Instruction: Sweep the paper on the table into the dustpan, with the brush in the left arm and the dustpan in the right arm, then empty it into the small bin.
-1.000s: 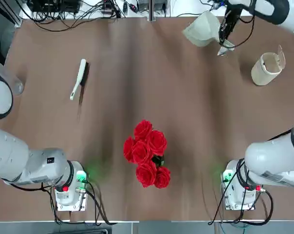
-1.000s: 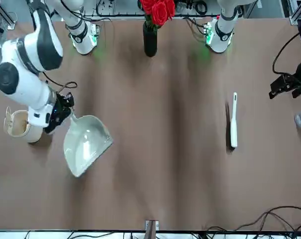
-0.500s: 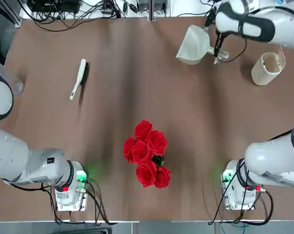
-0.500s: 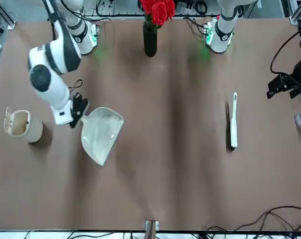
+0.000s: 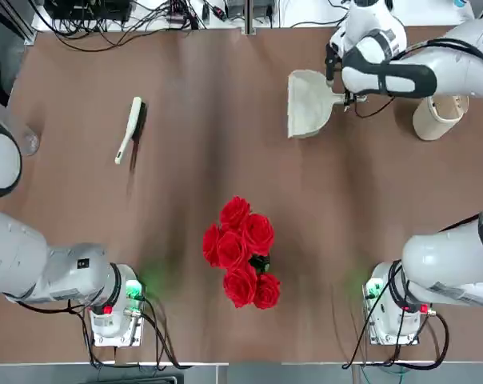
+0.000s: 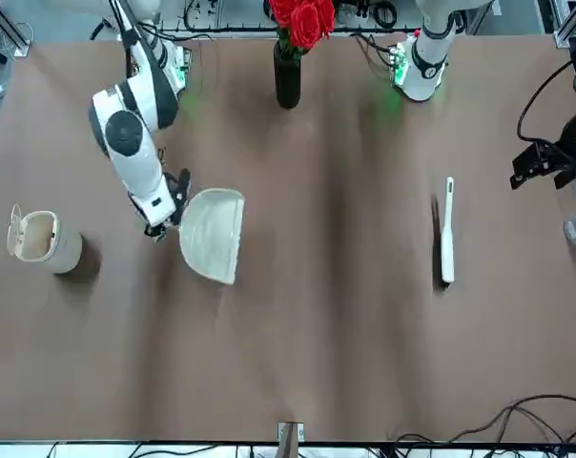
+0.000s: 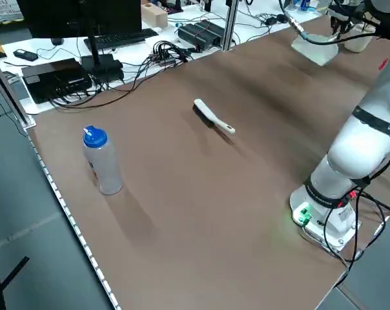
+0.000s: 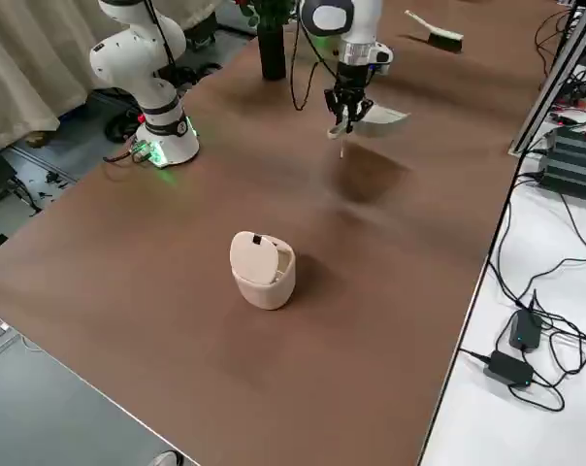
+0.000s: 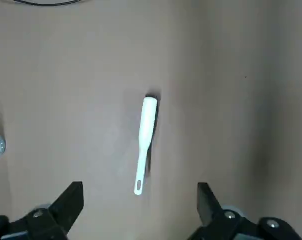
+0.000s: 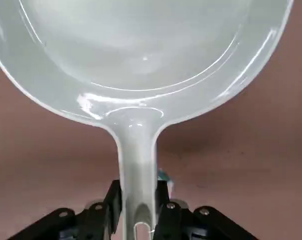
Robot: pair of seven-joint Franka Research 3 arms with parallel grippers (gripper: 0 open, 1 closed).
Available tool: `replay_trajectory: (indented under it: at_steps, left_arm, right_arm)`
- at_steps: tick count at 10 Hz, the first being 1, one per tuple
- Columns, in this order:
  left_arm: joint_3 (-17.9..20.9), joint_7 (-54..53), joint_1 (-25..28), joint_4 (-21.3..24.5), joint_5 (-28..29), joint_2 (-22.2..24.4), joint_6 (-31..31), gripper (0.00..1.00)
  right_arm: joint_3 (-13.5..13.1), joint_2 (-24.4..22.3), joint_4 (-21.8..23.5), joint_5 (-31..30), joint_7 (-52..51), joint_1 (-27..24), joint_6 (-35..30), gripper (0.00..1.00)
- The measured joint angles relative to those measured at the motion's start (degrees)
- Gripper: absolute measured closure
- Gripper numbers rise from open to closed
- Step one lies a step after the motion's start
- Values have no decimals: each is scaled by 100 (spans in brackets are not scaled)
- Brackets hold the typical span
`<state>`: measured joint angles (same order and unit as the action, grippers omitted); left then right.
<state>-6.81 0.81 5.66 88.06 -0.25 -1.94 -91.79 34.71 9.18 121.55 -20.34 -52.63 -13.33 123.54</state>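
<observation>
My right gripper [image 5: 338,94] is shut on the stubby handle of the pale dustpan [image 5: 308,102], which hangs above the table [image 5: 225,144] at the far right. In the right wrist view the fingers [image 10: 113,202] clamp the handle, and the scoop [image 10: 141,45] holds nothing. The beige bin [image 5: 437,112] stands to the right of the dustpan, flap lid up. The cream brush [image 5: 129,128] lies flat at the far left. My left gripper [image 6: 544,164] hovers open high over the brush [image 9: 145,135], touching nothing. No paper ball shows in any view.
A vase of red roses [image 5: 241,252] stands at the table's near middle. A clear bottle with a blue cap [image 7: 101,161] is at the left edge. Cables and electronics [image 5: 113,16] crowd the far edge. Both arm bases [image 5: 113,308] sit at the near edge.
The right arm carried the dustpan away from the bin toward the table's middle, turning the scoop as it went. The brush and left arm stayed nearly still.
</observation>
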Motion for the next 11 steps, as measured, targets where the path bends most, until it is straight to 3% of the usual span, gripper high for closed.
replay_trajectory:
  at_steps: [4,11]
  left_arm:
    - [-4,0,17,-1,0,0,0,0]
    - [-6,0,17,-56,-74,1,0,0]
  right_arm:
    - [-16,316,314,-213,-85,36,208,67]
    - [-46,788,330,-906,664,22,378,67]
